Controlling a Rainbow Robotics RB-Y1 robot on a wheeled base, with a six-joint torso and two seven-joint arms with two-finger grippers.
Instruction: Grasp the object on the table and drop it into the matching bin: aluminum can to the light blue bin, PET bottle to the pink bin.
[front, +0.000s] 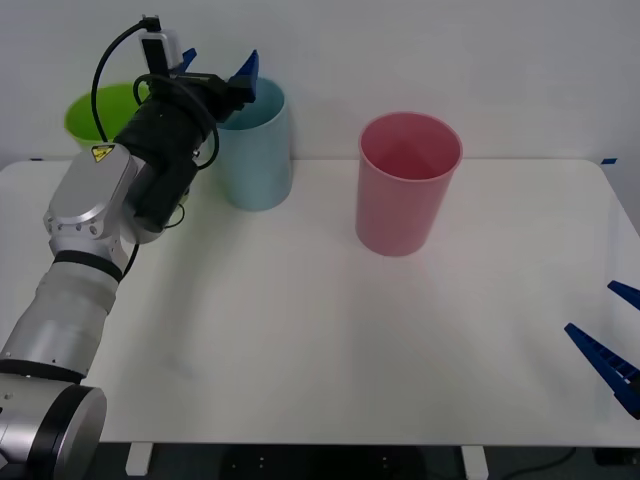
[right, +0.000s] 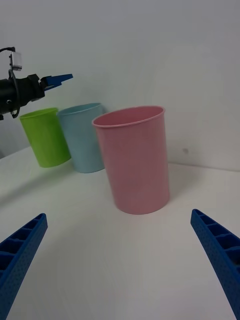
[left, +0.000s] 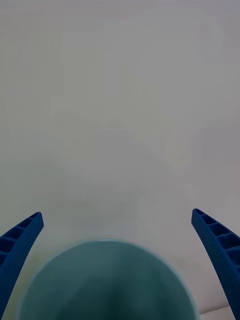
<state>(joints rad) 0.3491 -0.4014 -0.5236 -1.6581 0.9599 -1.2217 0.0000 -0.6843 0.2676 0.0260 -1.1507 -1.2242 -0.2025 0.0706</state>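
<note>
Fingers spread and holding nothing, our left gripper (front: 218, 68) hangs above the mouth of the light blue bin (front: 256, 150) at the back of the table (front: 300, 320). We cannot see the can. Our right gripper (front: 612, 338), jaws apart, waits low at the table's right edge, facing the pink bin (front: 405, 185).

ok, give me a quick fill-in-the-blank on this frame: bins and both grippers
1. The left gripper hangs above the ____ bin.
2. Its fingers are ____.
3. The bin nearest the right gripper is ____.
4. The lime green bin stands at the table's far ____ corner.

Missing: light blue; open; pink; left
</note>
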